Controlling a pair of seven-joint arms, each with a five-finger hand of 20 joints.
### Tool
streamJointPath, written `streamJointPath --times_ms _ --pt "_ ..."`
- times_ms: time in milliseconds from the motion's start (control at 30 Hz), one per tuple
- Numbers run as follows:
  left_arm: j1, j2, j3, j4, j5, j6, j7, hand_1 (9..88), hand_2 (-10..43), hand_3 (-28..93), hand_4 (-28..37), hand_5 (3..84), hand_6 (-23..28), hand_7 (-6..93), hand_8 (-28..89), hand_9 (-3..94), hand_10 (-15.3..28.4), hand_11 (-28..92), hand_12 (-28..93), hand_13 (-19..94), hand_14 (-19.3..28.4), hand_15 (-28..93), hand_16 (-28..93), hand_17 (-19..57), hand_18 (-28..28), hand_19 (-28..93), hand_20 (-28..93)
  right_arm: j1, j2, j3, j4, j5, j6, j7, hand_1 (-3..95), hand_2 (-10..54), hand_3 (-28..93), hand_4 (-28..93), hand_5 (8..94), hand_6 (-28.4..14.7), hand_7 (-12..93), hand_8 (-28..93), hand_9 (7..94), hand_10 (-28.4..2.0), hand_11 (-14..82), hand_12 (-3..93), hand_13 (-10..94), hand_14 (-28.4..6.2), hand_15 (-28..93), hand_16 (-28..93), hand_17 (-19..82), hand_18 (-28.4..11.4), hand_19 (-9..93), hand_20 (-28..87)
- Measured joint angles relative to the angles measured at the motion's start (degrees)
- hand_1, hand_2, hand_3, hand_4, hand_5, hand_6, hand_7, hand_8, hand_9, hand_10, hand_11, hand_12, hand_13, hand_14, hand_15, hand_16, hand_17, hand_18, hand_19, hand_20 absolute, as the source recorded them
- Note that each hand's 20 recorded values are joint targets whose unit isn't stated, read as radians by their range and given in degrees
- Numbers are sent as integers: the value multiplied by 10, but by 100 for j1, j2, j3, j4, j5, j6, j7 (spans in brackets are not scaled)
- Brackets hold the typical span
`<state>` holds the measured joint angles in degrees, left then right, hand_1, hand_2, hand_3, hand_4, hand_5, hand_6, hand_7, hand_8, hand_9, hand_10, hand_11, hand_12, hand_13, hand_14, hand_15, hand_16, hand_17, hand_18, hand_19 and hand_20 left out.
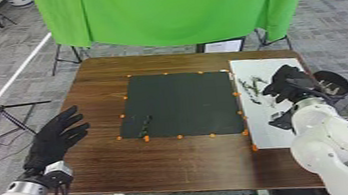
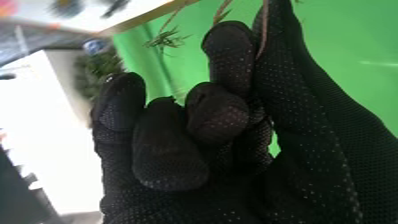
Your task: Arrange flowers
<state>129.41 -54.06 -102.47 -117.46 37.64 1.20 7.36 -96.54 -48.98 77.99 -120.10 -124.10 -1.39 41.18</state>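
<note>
Above white board (image 1: 266, 128) on right, black-gloved right hand (image 1: 287, 85) pinches thin brown stem (image 2: 264, 25), likely lightly, to avoid crushing. Green leafy sprigs (image 1: 253, 87) lie on board, probably spread for picking; dark green sprig (image 1: 144, 127) on black square mat (image 1: 180, 105), near left. Black-gloved left hand (image 1: 53, 140) open, left.

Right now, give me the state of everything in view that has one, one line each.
Left hand: open, over the table's left side.
Right hand: closed on a thin stem.
Mat sprig: lying down.
Board sprigs: lying loose.
Mat: flat.
Board: flat.
Bin: open-topped.
</note>
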Motion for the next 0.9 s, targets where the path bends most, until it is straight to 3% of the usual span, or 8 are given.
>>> streamJointPath --times_ms 400,900 --pt "-63 0 35 19 -1 -4 -49 255 -37 720 -282 297 55 225 -123 248 133 283 148 233 178 421 -48 -74 225 469 57 834 -1146 -1424 427 -247 -385 -133 399 -73 834 -203 758 21 529 236 844 -85 646 452 822 -62 874 330 420 -186 884 301" --pt "-226 0 195 118 6 -25 -82 255 -37 720 -282 298 55 225 -123 249 133 284 148 233 178 420 -47 -74 225 469 57 1384 -2400 -2527 1661 -1407 -622 -228 389 -64 836 -214 774 30 512 230 861 -81 632 444 838 -57 864 329 427 -186 892 275"
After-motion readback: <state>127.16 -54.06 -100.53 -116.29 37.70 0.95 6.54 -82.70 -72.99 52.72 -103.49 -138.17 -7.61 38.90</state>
